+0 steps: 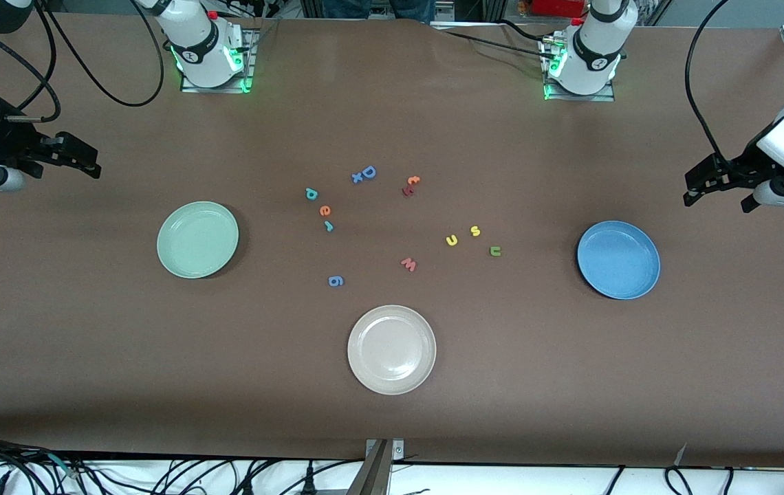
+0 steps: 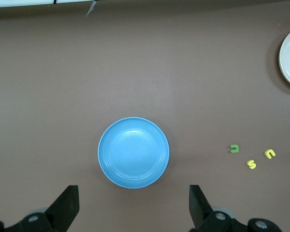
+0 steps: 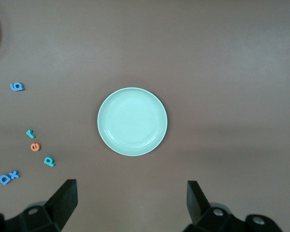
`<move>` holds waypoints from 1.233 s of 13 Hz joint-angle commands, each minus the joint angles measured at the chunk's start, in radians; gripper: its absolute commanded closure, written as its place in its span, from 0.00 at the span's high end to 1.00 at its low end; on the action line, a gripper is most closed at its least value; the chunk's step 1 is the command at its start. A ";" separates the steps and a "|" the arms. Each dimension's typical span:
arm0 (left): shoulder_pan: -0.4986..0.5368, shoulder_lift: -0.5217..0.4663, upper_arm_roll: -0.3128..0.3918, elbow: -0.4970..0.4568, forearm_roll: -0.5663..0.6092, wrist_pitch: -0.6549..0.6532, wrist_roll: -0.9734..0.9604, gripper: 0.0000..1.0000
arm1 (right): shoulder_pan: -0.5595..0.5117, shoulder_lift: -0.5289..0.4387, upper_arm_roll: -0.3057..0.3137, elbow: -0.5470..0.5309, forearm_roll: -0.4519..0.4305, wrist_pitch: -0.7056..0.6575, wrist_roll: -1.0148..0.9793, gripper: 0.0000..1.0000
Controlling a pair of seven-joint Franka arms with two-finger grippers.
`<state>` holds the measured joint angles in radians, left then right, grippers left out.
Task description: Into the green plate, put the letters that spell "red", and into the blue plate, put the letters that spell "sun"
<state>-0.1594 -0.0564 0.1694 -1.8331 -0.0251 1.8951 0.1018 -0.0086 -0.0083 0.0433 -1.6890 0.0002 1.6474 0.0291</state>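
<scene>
— While both arms wait at the table's ends, how do the end effectors stand?
— Left end effector (image 2: 130,208) hangs over bare table (image 1: 392,426) at its own end, near the blue plate (image 1: 618,260), fingers spread wide with nothing between them. Right end effector (image 3: 130,208) hangs likewise at its end, near the green plate (image 1: 197,239), fingers wide apart, holding nothing.
— What do the plates hold?
— Nothing. The green plate, the blue plate and a beige-white plate (image 1: 391,349) all show bare insides; the beige-white one lies nearest the front camera, between the other two.
— Where are the letters?
— All lie on the table between the plates. The teal "d" (image 1: 311,194), orange "e" (image 1: 325,210) and teal "r" (image 1: 328,225) form a short line toward the green plate. The yellow "u" (image 1: 452,240), yellow "s" (image 1: 475,231) and green "n" (image 1: 495,251) cluster toward the blue plate.
— Others?
— A blue "D" with a small blue cross (image 1: 364,174) and an orange and dark-red pair (image 1: 410,185) lie farther from the camera; a salmon "w" (image 1: 408,264) and a blue "g" (image 1: 335,280) lie nearer, just beyond the beige-white plate's rim.
</scene>
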 commanded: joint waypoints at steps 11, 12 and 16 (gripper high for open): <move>-0.005 0.023 -0.002 0.052 0.028 -0.027 -0.010 1.00 | -0.001 -0.002 -0.002 0.005 -0.005 0.000 -0.011 1.00; -0.005 0.026 -0.002 0.057 0.027 -0.027 -0.010 1.00 | -0.001 -0.002 -0.003 0.006 -0.005 0.000 -0.011 1.00; -0.003 0.041 -0.002 0.078 0.027 -0.028 -0.011 1.00 | -0.001 -0.002 -0.003 0.005 -0.005 0.000 -0.011 1.00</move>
<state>-0.1599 -0.0464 0.1672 -1.8078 -0.0251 1.8951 0.1018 -0.0090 -0.0083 0.0423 -1.6890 0.0002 1.6474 0.0291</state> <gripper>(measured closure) 0.000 0.000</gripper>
